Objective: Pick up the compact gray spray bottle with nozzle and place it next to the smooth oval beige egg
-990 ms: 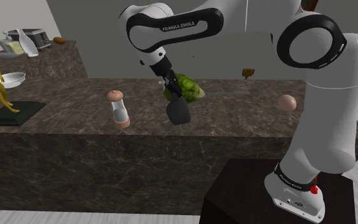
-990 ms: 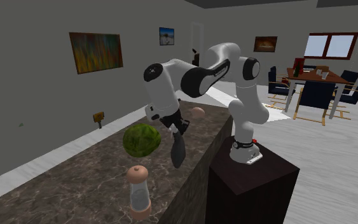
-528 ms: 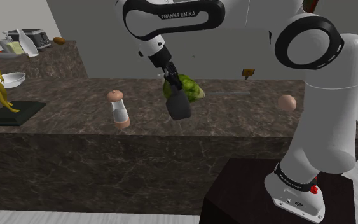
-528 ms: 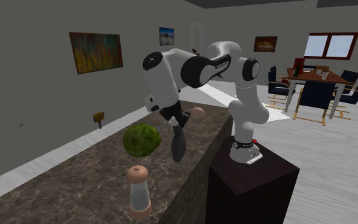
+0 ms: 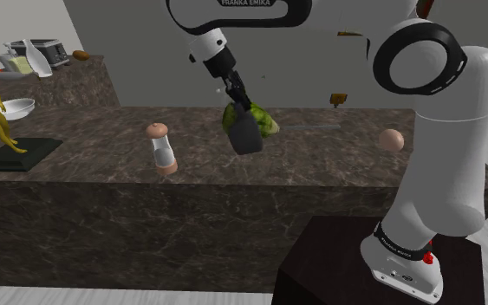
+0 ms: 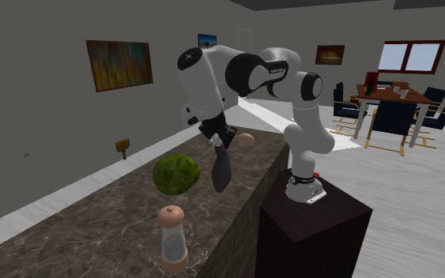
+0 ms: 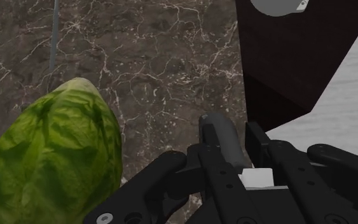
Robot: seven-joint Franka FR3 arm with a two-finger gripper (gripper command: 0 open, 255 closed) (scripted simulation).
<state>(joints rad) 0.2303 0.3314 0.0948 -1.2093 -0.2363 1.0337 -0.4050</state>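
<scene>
Shoulder view: the spray bottle (image 5: 245,139), dark gray, is seen hanging under the gripper (image 5: 237,106), clear of the counter (image 5: 86,165) top and just in front of a green lettuce (image 5: 264,121). The claw is clamped on the bottle's upper end. The egg (image 5: 392,139) is seen lying on the counter twd the view's right, well apart from the bottle. A grinder (image 5: 161,148) is stood upright twd the view's left.

2nd ext. view: the bottle (image 6: 221,170) is held tilted below the gripper (image 6: 216,146), above the counter (image 6: 118,229), w/ the lettuce (image 6: 175,174) beside it. The egg (image 6: 246,139) is seen farther back, near the arm's stand (image 6: 315,221). The grinder (image 6: 172,235) is placed nearest the camera.

Wrist view: a gray part of the bottle (image 7: 224,139) is clasped in the gripper (image 7: 231,149). The lettuce (image 7: 56,159) is seen just beside it, w/ marbled counter (image 7: 158,63) beyond.
</scene>
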